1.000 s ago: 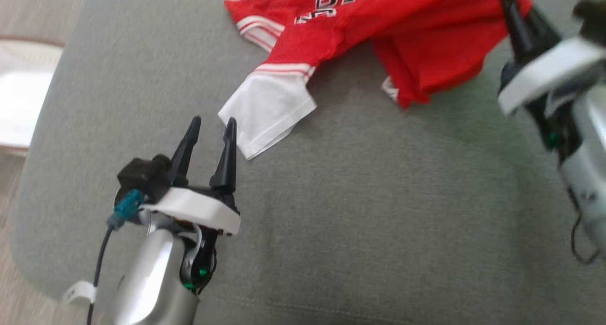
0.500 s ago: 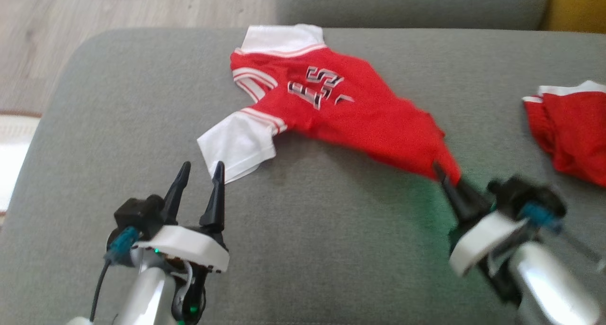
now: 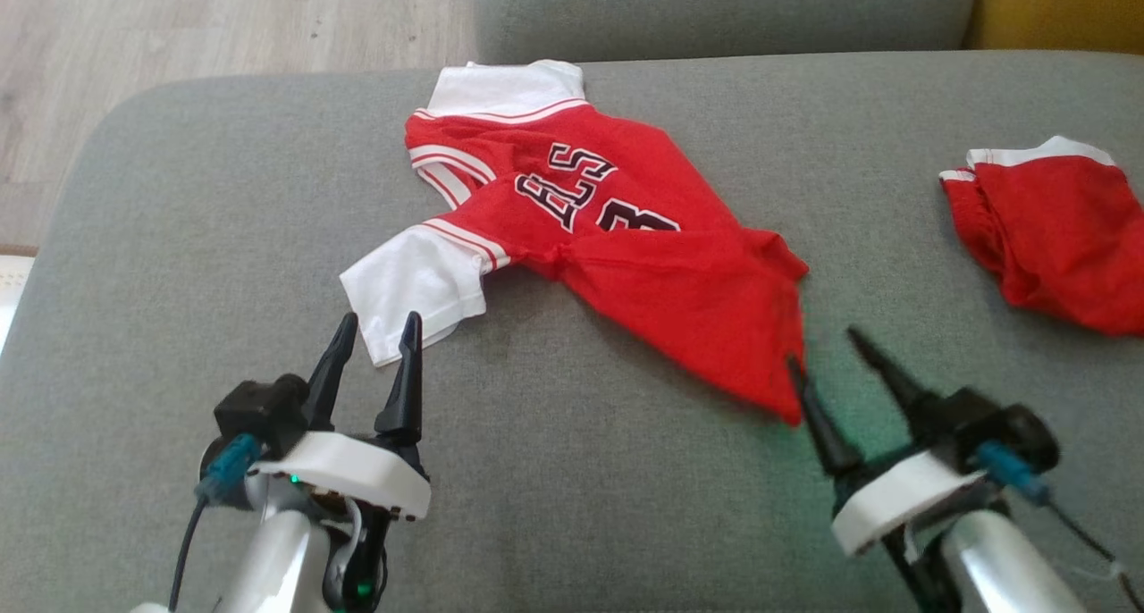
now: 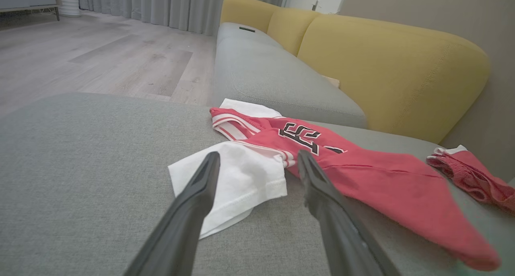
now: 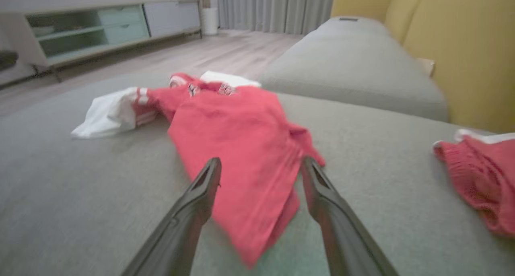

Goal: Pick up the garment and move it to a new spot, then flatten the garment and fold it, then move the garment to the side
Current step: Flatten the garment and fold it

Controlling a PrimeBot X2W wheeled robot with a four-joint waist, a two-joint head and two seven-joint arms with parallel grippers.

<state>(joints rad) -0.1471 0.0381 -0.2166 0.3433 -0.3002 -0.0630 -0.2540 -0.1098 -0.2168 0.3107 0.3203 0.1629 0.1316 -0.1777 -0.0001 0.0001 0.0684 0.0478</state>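
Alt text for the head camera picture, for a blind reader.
A red jersey with white sleeves lies rumpled on a grey cushion. Both claws are open: the left claw near a sleeve, the right claw at the hem. A second red garment lies far right.

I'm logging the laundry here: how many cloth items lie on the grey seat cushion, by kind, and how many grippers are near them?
Red jersey with white sleeves and black lettering: 1
Crumpled red garment with white trim: 1
Dark two-fingered grippers, both open: 2 (left gripper, right gripper)
Total: 4
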